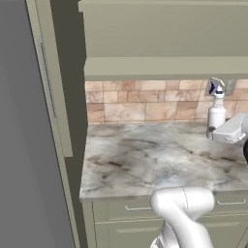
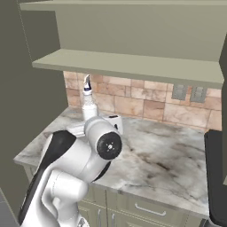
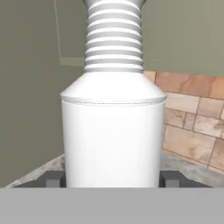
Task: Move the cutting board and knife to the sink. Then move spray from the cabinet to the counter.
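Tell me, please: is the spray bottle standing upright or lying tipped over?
Upright. The spray stands on the counter by the tiled wall, nozzle on top; the hand view shows its body vertical, neck above.

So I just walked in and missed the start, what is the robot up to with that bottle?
The robot has its gripper around a white spray bottle that stands upright on the marble counter, near the tiled back wall under the open cabinet. The fingers sit on either side of the bottle's body. From these views I cannot tell whether they press on it or have let go.
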